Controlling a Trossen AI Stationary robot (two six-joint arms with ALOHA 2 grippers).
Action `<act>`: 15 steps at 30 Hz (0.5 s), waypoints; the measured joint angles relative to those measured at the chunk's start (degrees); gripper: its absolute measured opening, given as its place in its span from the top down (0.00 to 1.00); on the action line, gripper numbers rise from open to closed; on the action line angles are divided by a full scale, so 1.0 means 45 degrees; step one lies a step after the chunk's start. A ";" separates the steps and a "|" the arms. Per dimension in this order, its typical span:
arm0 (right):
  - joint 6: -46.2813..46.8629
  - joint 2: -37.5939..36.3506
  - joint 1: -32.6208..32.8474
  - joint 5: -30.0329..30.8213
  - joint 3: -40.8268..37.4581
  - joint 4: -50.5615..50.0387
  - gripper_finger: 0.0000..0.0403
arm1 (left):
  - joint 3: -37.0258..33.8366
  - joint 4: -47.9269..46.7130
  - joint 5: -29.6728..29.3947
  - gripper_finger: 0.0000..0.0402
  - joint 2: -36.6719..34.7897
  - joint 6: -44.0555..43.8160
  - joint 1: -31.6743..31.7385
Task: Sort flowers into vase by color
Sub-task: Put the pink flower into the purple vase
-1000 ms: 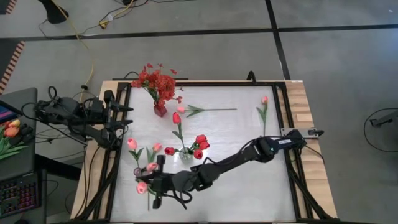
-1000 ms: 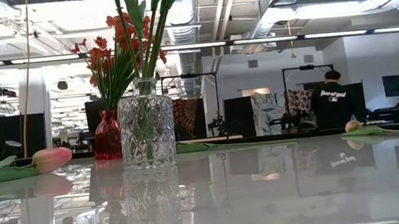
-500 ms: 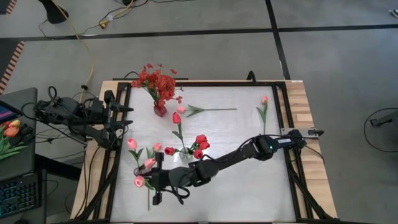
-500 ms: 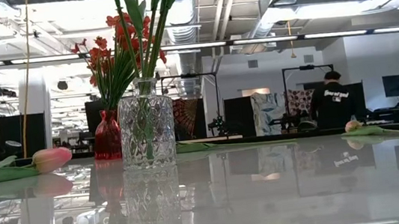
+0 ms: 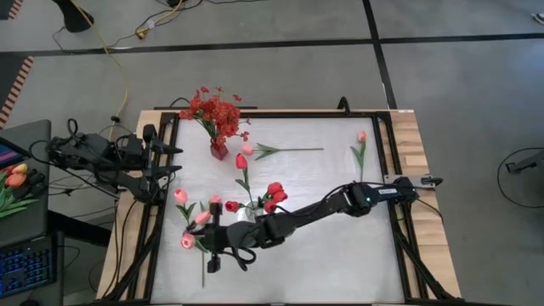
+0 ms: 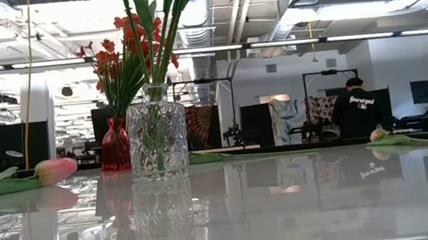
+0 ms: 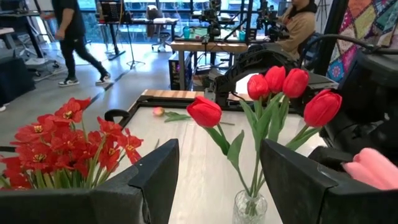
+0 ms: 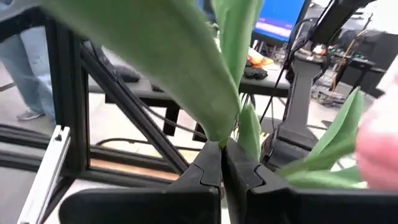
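Our right gripper [image 5: 212, 248] is clamped tight on the green stem of a pink tulip [image 5: 188, 241], at the near-left part of the table [image 5: 340, 246], just left of the clear vase [image 5: 247, 212]. In the right wrist view the fingers [image 8: 205, 177] meet on the stem with leaves spilling above. Our left gripper [image 7: 214, 186] waits at the table's left edge with its jaws wide and nothing between them.

To do this step well, we judge we should lift the stem clear of the neighbouring tulips, tip the bloom upward, and bring the stem end over a vase mouth before letting go. Leaves may snag the red tulips [image 5: 273, 195] already standing there.

Counts from the high view: 2 vases, the clear one and a red vase [image 5: 218, 150] holding 1 bushy red spray [image 5: 211, 108]. About 5 red tulips are in the clear vase. We count roughly 6 pink tulips, 2 well apart at the far side; the near-left cluster overlaps, so that count is uncertain.
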 joint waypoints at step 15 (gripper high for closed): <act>0.0428 0.0010 -0.0321 -0.0963 0.0000 -0.0850 0.93 | 0.0000 -0.0068 -0.0005 0.47 -0.0002 -0.0005 0.0002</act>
